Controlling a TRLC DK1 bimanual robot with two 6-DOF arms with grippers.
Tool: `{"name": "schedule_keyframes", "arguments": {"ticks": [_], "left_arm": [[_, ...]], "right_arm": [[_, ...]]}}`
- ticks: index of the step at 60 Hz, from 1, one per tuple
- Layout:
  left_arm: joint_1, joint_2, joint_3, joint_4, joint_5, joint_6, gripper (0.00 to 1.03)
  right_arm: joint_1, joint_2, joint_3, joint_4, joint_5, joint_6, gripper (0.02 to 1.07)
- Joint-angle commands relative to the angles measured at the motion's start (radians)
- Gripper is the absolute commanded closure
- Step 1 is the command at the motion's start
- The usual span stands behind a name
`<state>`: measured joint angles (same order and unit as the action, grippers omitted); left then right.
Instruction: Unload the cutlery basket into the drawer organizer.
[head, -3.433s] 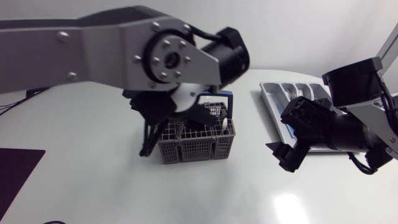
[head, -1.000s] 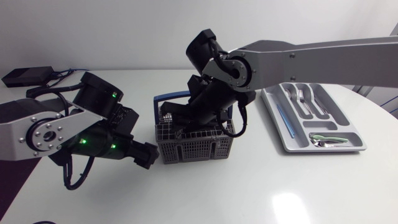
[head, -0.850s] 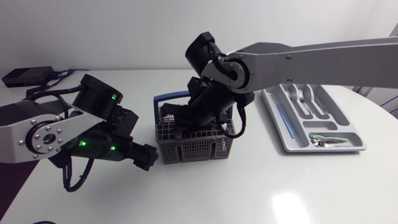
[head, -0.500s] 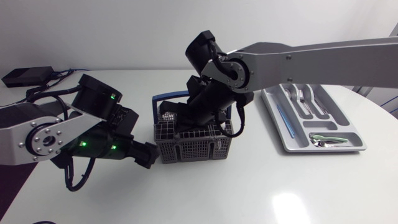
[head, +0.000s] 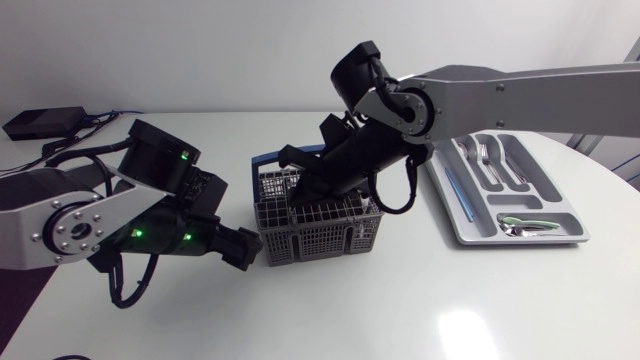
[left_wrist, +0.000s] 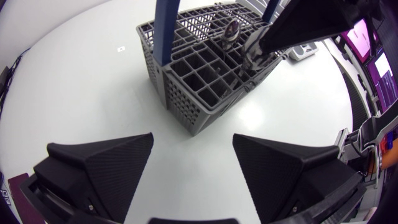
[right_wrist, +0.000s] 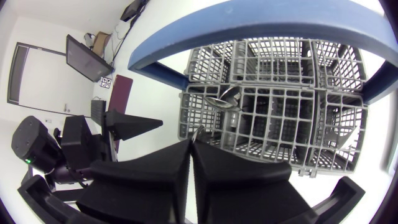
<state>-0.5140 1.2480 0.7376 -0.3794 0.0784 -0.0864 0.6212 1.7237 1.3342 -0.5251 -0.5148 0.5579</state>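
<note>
Right claw (right_wrist: 189, 144) clenched on a thin silver handle (right_wrist: 199, 130), fingertips down over the cutlery basket (right_wrist: 323, 143), with its blue bail (right_wrist: 249, 25) arching ahead. One spoon (right_wrist: 222, 101) leaning in a compartment just ahead of those fingertips. Left claw (left_wrist: 193, 137) released, fingers wide apart, low over the table, a basket corner straight ahead, near but not touching. Drawer organizer (head: 455, 215) well apart from both claws, beyond the right arm.
</note>
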Motion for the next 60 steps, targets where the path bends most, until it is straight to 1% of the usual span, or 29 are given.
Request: {"name": "schedule_keyframes", "arguments": {"ticks": [1, 22, 33, 43, 51, 58, 60], "left_arm": [[-0.012, 0.008, -0.020, 0.013, 0.011, -0.024, 0.14], [-0.040, 0.025, -0.004, 0.033, 0.011, -0.055, 0.14], [-0.040, 0.033, -0.003, 0.040, 0.011, -0.062, 0.14], [-0.040, 0.039, 0.008, 0.045, 0.011, -0.072, 0.14], [-0.040, 0.045, 0.016, 0.045, 0.008, -0.075, 0.13], [-0.041, 0.039, 0.034, 0.036, 0.004, -0.088, 0.13], [-0.044, 0.036, 0.043, 0.025, 0.003, -0.090, 0.13]], "right_arm": [[-0.015, -0.027, -0.030, 0.013, -0.031, 0.037, 1.01], [-0.110, -0.050, -0.063, 0.028, -0.248, 0.082, 1.01], [-0.138, -0.088, -0.067, 0.030, -0.303, 0.096, 1.01], [-0.152, -0.141, -0.081, 0.036, -0.307, 0.096, 1.01], [-0.153, -0.190, -0.092, 0.042, -0.286, 0.094, 1.01], [-0.155, -0.262, -0.089, 0.027, -0.235, 0.062, 1.01], [-0.153, -0.285, -0.081, 0.000, -0.198, 0.030, 1.01]]}}
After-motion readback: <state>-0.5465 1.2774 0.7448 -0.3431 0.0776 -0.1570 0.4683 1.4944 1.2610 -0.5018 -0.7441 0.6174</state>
